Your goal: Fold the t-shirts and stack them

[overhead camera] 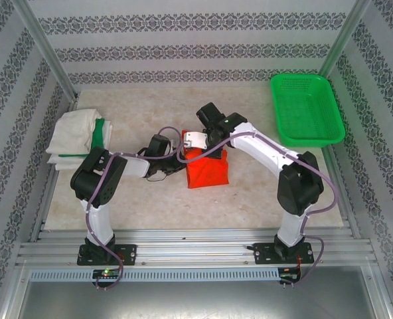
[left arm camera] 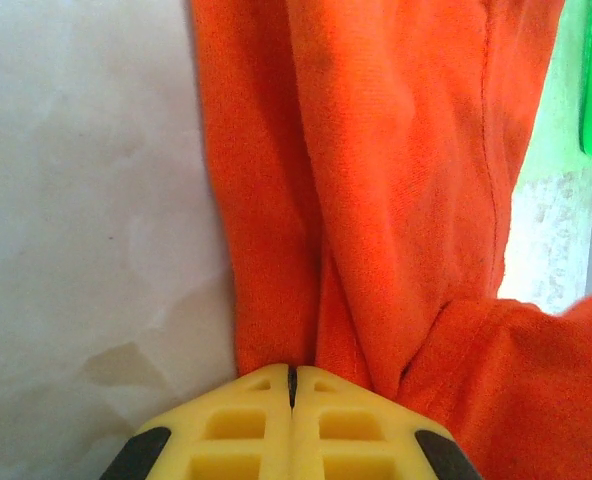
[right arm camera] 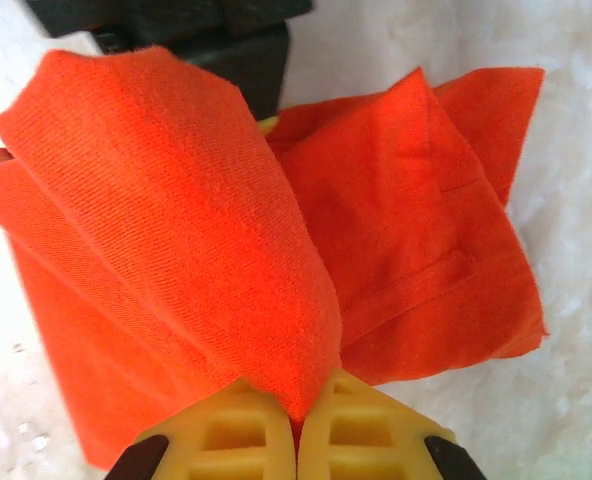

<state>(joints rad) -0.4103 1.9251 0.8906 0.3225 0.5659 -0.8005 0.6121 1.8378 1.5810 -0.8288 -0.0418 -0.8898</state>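
Left gripper (left arm camera: 291,378) and right gripper (right arm camera: 298,425), both clamped, pinch orange t-shirt (overhead camera: 208,173) mid-fold, right of folded stack (overhead camera: 74,136); next likely: lay edge flat.

On the bench (overhead camera: 256,199), centre: orange-red shirt (overhead camera: 208,171), bunched in a rough square. Left gripper (overhead camera: 180,157) at its left edge, right gripper (overhead camera: 195,141) over its top left corner, both arms bent inward. Folded off-white and green shirts (overhead camera: 77,133) stacked far left. Green mesh basket (overhead camera: 307,109) at the far right corner, well apart
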